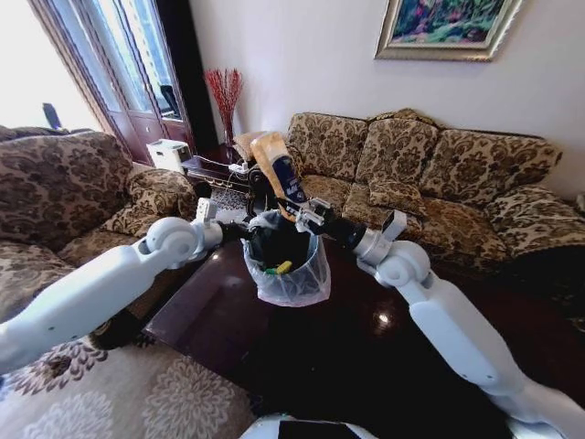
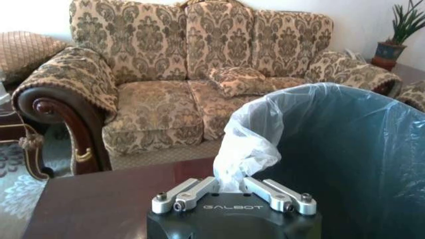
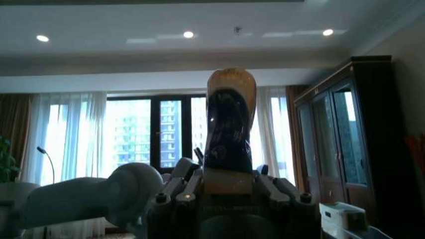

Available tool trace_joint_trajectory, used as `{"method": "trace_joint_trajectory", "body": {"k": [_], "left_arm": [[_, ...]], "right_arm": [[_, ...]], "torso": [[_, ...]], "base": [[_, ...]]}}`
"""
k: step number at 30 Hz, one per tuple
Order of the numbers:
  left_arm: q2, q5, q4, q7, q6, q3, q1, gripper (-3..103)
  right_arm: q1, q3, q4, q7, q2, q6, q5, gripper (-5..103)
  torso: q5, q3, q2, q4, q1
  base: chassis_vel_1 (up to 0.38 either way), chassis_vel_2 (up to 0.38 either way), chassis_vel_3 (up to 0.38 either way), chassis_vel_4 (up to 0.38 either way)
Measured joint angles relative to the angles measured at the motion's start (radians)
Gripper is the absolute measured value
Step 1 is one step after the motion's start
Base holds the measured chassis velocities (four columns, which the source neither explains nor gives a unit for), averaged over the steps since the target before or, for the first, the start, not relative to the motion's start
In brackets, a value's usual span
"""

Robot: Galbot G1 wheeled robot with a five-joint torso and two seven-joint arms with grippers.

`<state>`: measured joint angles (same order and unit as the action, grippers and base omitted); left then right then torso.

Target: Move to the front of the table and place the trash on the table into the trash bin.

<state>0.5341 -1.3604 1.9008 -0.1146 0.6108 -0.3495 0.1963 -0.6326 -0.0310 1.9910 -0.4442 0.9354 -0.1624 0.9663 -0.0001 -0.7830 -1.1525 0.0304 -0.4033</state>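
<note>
While clamped between jaws, bottle (image 1: 277,170).

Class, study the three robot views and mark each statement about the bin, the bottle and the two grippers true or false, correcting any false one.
1. The right gripper holds the bottle. True.
2. The left gripper is open and clear of the bin. False: its fingers are shut on the bin's bag liner.
3. The bin stands on the carpet. False: it is over the table.
4. The bottle is above the bin. True.
5. The bin is empty. False: something yellow-green lies inside.
</note>
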Motion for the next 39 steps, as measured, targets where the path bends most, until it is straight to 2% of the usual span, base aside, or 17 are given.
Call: {"method": "trace_joint_trajectory", "body": {"k": [9, 10, 13, 14, 15, 16, 18, 19, 22, 23, 24, 25, 29, 32, 33, 37, 39], "left_arm": [[0.007, -0.012, -0.022, 0.014, 0.0, -0.033, -0.033, 2], [0.006, -0.012, -0.022, 0.014, 0.0, -0.033, -0.033, 2], [0.006, -0.012, -0.02, 0.014, 0.0, -0.027, -0.03, 2], [0.003, -0.011, -0.015, 0.014, 0.0, -0.017, -0.02, 2], [0.001, -0.011, -0.012, 0.014, 0.0, -0.011, -0.013, 2], [-0.001, -0.011, -0.01, 0.014, 0.0, -0.007, -0.009, 2], [-0.004, -0.011, -0.006, 0.014, 0.0, 0.007, 0.003, 2], [-0.005, -0.01, -0.004, 0.015, 0.0, 0.017, 0.011, 2], [-0.01, -0.01, 0.002, 0.016, 0.0, 0.034, 0.026, 2], [-0.015, -0.01, 0.009, 0.019, 0.0, 0.047, 0.039, 2], [-0.015, -0.01, 0.009, 0.019, 0.0, 0.047, 0.039, 2], [-0.02, -0.01, 0.014, 0.022, 0.0, 0.064, 0.053, 2], [-0.024, -0.008, 0.026, 0.023, 0.0, 0.115, 0.094, 2], [-0.053, 0.007, 0.051, 0.027, -0.015, 0.249, 0.227, 2], [-0.053, 0.007, 0.051, 0.027, -0.015, 0.249, 0.227, 2], [-0.132, 0.075, 0.097, 0.041, -0.052, 0.407, 0.389, 2], [-0.129, 0.084, 0.101, 0.037, -0.057, 0.431, 0.395, 2]], "right_arm": [[-0.006, 0.052, -0.085, 0.007, 0.026, 0.056, -0.178, 30], [-0.008, 0.061, -0.094, 0.015, 0.032, 0.071, -0.211, 40], [-0.01, 0.071, -0.098, 0.03, 0.039, 0.084, -0.25, 40], [-0.013, 0.079, -0.099, 0.043, 0.043, 0.09, -0.273, 51], [-0.014, 0.082, -0.099, 0.049, 0.045, 0.092, -0.282, 51], [-0.014, 0.083, -0.099, 0.051, 0.045, 0.093, -0.285, 61], [-0.013, 0.083, -0.099, 0.055, 0.047, 0.093, -0.289, 61], [-0.012, 0.082, -0.099, 0.059, 0.047, 0.093, -0.289, 73], [-0.008, 0.081, -0.098, 0.066, 0.048, 0.093, -0.288, 73], [-0.005, 0.077, -0.098, 0.07, 0.046, 0.093, -0.287, 83], [-0.005, 0.077, -0.098, 0.07, 0.046, 0.093, -0.287, 83], [-0.004, 0.075, -0.098, 0.074, 0.041, 0.091, -0.285, 94], [-0.008, 0.06, -0.081, 0.104, 0.038, 0.091, -0.27, 99], [-0.047, -0.004, -0.005, 0.238, 0.026, 0.057, -0.231, 100], [-0.047, -0.004, -0.005, 0.238, 0.026, 0.057, -0.231, 100], [-0.163, -0.143, 0.109, 0.474, -0.007, -0.057, -0.192, 100], [-0.219, -0.204, 0.141, 0.511, -0.011, -0.086, -0.191, 100]], "torso": [[0.0001, 0.0, 0.0, -0.0001, 0.0], [0.0002, 0.0, 0.0, 0.0001, 0.0], [0.0, 0.0, 0.0, 0.0002, 0.0], [0.0001, 0.0, 0.0, 0.0002, 0.0], [0.0001, 0.0, 0.0, 0.0001, 0.0], [0.0, 0.0, 0.0, 0.0001, 0.0], [0.0, 0.0, 0.0, 0.0, 0.0], [0.0001, 0.0, 0.0, -0.0001, 0.0], [0.0001, 0.0, 0.0, -0.0001, 0.0], [0.0, 0.0, 0.0, 0.0, 0.0], [0.0, 0.0, 0.0, 0.0, 0.0], [0.0, 0.0, 0.0, 0.0001, 0.0], [0.0003, 0.0, 0.0, -0.0001, 0.0], [0.0, 0.0, 0.0, -0.0005, 0.0], [0.0, 0.0, 0.0, -0.0005, 0.0], [0.0002, 0.0, 0.0, 0.001, 0.0], [0.0011, 0.0, 0.0, 0.0013, 0.0]], "base": [[0.0, 0.0, 0.0, 0.0], [0.0, 0.0, 0.0, 0.0], [0.0, 0.0, 0.0, 0.0], [0.0, 0.0, 0.0, 0.0], [0.0, 0.0, 0.0, 0.0], [0.0, 0.0, 0.0, 0.0], [0.0, 0.0, 0.0, 0.0], [0.0, 0.0, 0.0, 0.0], [0.0, 0.0, 0.0, 0.0], [0.0, 0.0, 0.0, 0.0], [0.0, 0.0, 0.0, 0.0], [0.0, 0.0, 0.0, 0.0], [0.0, 0.0, 0.0, 0.0], [0.0, 0.0, 0.0, 0.0], [0.0, 0.0, 0.0, 0.0], [0.0, 0.0, 0.0, 0.0], [0.0, 0.0, 0.0, 0.0]]}}
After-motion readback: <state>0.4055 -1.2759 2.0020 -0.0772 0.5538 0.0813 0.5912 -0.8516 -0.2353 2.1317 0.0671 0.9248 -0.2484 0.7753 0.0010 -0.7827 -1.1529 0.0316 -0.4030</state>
